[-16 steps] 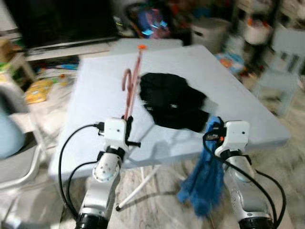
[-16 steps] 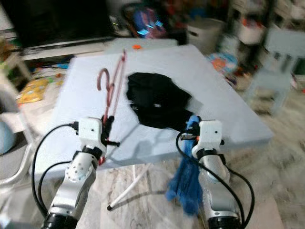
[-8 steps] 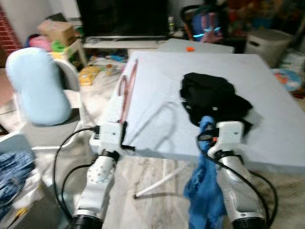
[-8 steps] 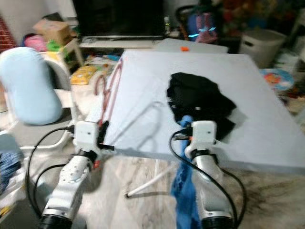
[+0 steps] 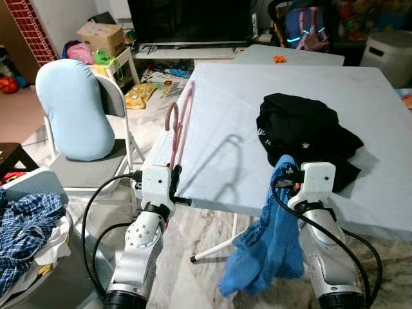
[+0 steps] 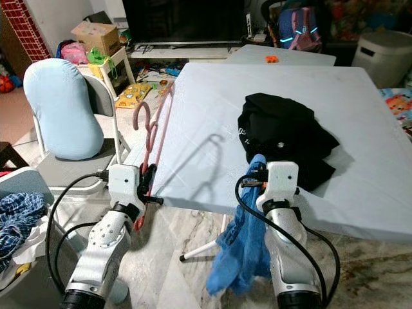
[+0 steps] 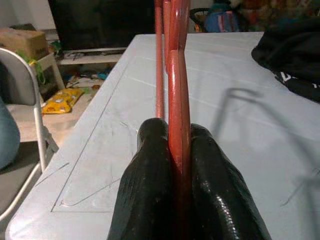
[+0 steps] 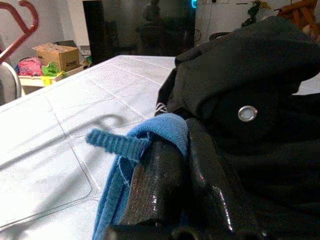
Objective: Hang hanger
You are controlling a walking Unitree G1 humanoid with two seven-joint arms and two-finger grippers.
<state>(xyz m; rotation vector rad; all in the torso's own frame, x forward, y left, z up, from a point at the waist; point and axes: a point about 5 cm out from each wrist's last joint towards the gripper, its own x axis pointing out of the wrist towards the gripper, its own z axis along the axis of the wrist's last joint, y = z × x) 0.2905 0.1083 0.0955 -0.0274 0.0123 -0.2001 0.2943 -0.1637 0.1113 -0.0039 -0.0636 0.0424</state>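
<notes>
Leftmost, laundry heap: blue checked shirt (image 5: 22, 235) piled at the near left edge.
Chair: grey metal folding chair (image 5: 114, 109) carrying a pale blue oblong cushion (image 5: 72, 109), left of the table.
Left gripper: left gripper (image 7: 178, 150) at the table's near left edge, its 2 black fingers (image 7: 150, 165) clamped tight on the pink-red plastic hanger.
Hanger: pink-red plastic hanger (image 5: 178, 125) rising from that grip, slanted up over the table's left edge, hook (image 6: 143, 114) at mid-height curling toward the chair; shadow of the hook cast on the tabletop.
Table: pale blue-grey square folding table (image 5: 225, 109), white leg visible underneath.
Black garment: crumpled black cloth garment (image 5: 302, 132) lying on the table's right half, with a small round metal snap (image 8: 245, 113) seen from the right wrist camera.
Right gripper: right gripper (image 8: 182, 150) at the table's near edge, just in front of the black garment, fingers pinched together on the blue knitted cloth.
Blue cloth: blue knitted cloth (image 5: 267, 248) draped from that grip, hanging below the table edge.
Background: dark television (image 5: 187, 19) beyond the table, cardboard box (image 5: 102, 37) and scattered toys at far left, backpack (image 5: 302, 29) and white round bin (image 5: 389, 48) at far right.
</notes>
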